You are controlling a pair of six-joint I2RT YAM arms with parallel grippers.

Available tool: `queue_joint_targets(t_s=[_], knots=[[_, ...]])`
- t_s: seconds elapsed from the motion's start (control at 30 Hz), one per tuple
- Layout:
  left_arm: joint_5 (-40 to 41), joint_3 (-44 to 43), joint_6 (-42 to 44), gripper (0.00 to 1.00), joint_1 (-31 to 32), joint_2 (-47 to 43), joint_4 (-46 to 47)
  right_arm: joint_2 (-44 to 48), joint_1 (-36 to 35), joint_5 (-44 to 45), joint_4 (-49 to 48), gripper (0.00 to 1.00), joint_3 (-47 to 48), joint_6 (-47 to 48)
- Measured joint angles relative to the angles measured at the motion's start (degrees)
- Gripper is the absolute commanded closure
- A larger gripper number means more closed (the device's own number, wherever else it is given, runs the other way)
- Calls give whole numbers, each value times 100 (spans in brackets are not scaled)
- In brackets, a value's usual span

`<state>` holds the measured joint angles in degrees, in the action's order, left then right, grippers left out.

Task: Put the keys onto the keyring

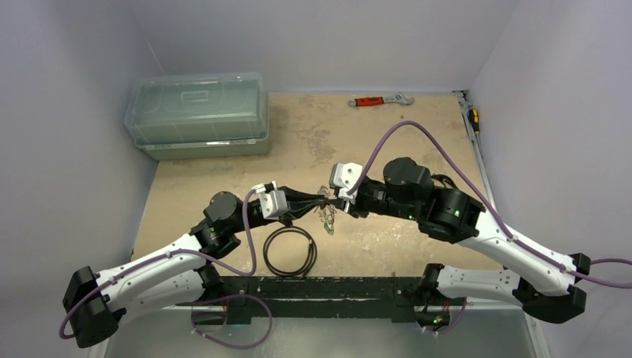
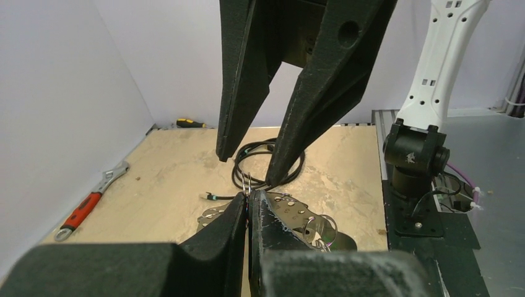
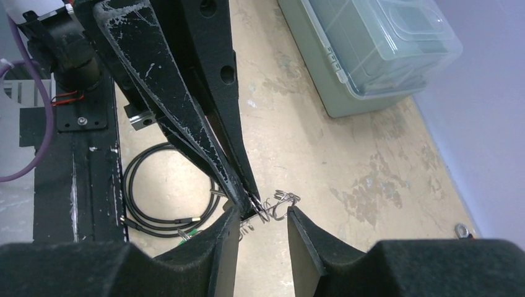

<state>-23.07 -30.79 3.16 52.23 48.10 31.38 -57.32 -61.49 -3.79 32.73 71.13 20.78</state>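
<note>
- The desk (image 1: 417, 142) is a tan board, worn and blotched with paler patches, shut in by pale lilac walls (image 1: 67, 149) at the left, far and right sides.
- A black rail (image 1: 320, 287) runs along the near edge, with both arm bases on it.
- A clear lidded box (image 1: 197, 112) stands in the far-left corner.
- A red-handled wrench (image 1: 376, 100) lies at the far edge, right of the middle.
- A screwdriver (image 1: 472, 115) lies along the right edge, near the far-right corner.
- A black cable (image 1: 291, 251) lies coiled by the near edge, left of the middle.
- The grippers meet tip to tip over the middle of the desk.
- The left gripper (image 2: 249, 210) has its fingers pressed together, pinching the thin wire of the keyring (image 2: 246, 184), which sticks up from between them.
- The right gripper (image 3: 262, 213) is spread to a moderate gap, with nothing held. Its tips are just beside the left tips and the ring.
- The keys (image 2: 296, 215) are bunched just under the left fingers, with a green piece (image 1: 329, 232) at the bunch's near end.
- Whether the keys touch the board I cannot tell.
</note>
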Motion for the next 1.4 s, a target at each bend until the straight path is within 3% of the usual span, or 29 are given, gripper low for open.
queue_joint_targets(t_s=[0.47, 0.77, 1.07, 1.4], knots=[[-415, -142, 162, 100, 122, -11, -57, 212, -186, -20, 81, 62, 0, 74], [-577, -232, 164, 100, 160, 26, -63, 566, -339, -195, 245, 69, 2, 72], [-863, -264, 157, 100, 181, 72, -59, 511, -376, -179, 264, 63, 2, 70], [-999, -264, 153, 100, 251, 63, -68, 442, -411, -179, 299, 63, 2, 70]])
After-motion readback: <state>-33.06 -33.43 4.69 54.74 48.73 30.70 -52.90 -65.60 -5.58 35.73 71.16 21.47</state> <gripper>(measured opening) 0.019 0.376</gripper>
